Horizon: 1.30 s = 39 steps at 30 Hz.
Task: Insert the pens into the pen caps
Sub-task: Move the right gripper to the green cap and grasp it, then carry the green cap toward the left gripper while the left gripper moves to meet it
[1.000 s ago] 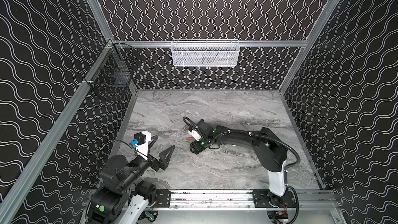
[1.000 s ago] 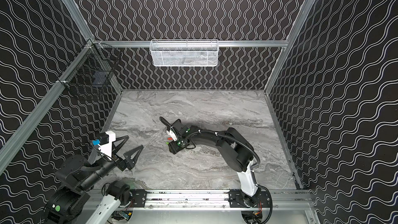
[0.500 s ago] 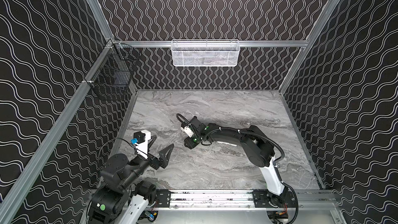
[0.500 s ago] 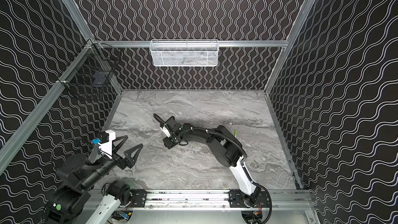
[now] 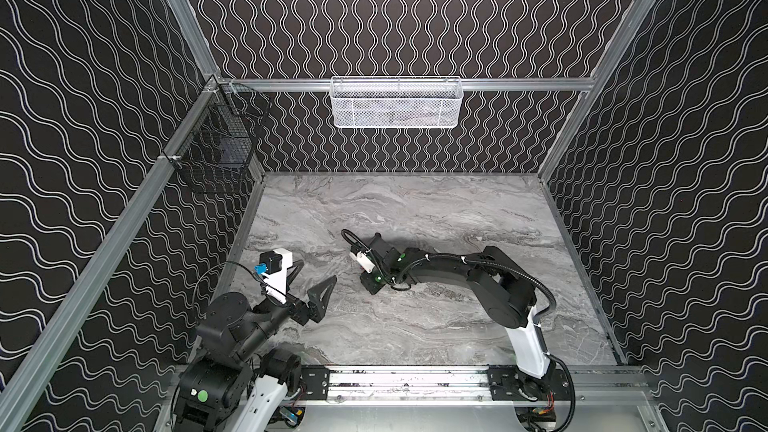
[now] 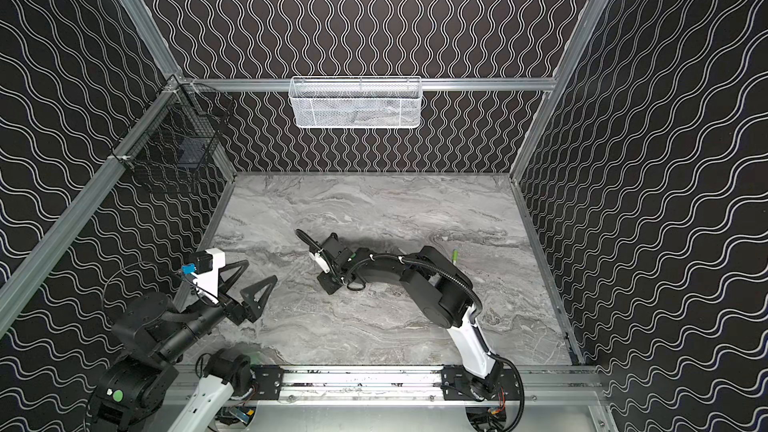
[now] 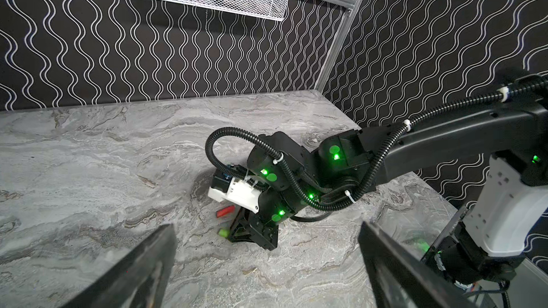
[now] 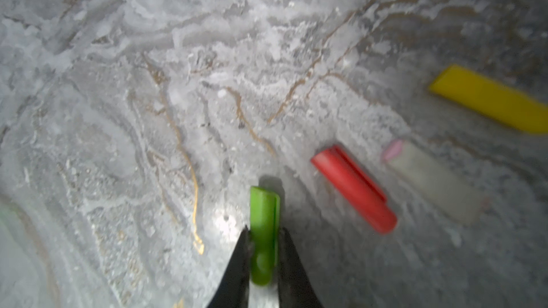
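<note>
In the right wrist view my right gripper (image 8: 264, 230) is shut on a bright green pen cap (image 8: 262, 208) just above the marble table. Beside it lie a red cap (image 8: 354, 189), a pale grey-white cap (image 8: 430, 179) and a yellow cap (image 8: 489, 99). In the left wrist view the red cap (image 7: 225, 211) and the green cap (image 7: 223, 232) show by the right gripper (image 7: 237, 232). My left gripper (image 7: 267, 262) stands open and empty, near the table's front left in both top views (image 5: 313, 276) (image 6: 257, 272). No pens show clearly.
A white mesh basket (image 5: 395, 103) hangs on the back rail and a black wire basket (image 5: 216, 147) on the left rail. A small pale green piece (image 6: 455, 253) lies on the table (image 6: 374, 326) behind the right arm's elbow. Patterned walls enclose the table.
The right gripper's jaws have closed on the green cap, and the right arm has shifted a little to the left. The left arm has not moved.
</note>
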### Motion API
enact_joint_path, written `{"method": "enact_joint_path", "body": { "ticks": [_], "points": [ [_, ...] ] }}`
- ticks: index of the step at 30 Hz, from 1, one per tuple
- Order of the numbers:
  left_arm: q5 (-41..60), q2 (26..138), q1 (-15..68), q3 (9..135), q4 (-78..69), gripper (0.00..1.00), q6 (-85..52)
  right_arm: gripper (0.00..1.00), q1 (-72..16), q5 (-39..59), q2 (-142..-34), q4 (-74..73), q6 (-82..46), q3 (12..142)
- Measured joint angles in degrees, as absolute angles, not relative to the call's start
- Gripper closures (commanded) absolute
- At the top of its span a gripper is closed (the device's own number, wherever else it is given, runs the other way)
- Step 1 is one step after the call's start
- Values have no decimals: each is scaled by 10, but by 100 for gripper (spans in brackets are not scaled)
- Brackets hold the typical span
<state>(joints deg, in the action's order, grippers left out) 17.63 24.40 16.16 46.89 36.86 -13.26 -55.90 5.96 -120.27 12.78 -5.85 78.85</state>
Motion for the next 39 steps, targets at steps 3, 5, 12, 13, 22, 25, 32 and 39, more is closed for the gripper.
{"method": "enact_joint_path", "body": {
  "ticks": [3, 5, 12, 13, 22, 25, 32, 39],
  "points": [
    [178, 244, 161, 469, 369, 1, -133, 90, -559, 66, -1181, 128, -65, 762],
    [182, 244, 161, 469, 368, 1, -133, 90, -560, 68, -1163, 132, -67, 740],
    [199, 253, 161, 465, 361, 1, -133, 90, -561, 85, -1065, 139, -82, 659],
    [205, 257, 161, 464, 360, 1, -133, 91, -560, 88, -1047, 136, -84, 650],
    [274, 296, 161, 460, 351, 1, -133, 90, -556, 122, -890, 93, -85, 588],
    [301, 309, 161, 456, 339, 1, -133, 90, -555, 136, -852, 84, -83, 587],
    [372, 390, 161, 435, 297, 1, -164, 90, -555, 170, -787, 81, -78, 604],
    [428, 441, 161, 430, 270, 1, -193, 89, -555, 206, -759, 84, -74, 618]
  ]
}}
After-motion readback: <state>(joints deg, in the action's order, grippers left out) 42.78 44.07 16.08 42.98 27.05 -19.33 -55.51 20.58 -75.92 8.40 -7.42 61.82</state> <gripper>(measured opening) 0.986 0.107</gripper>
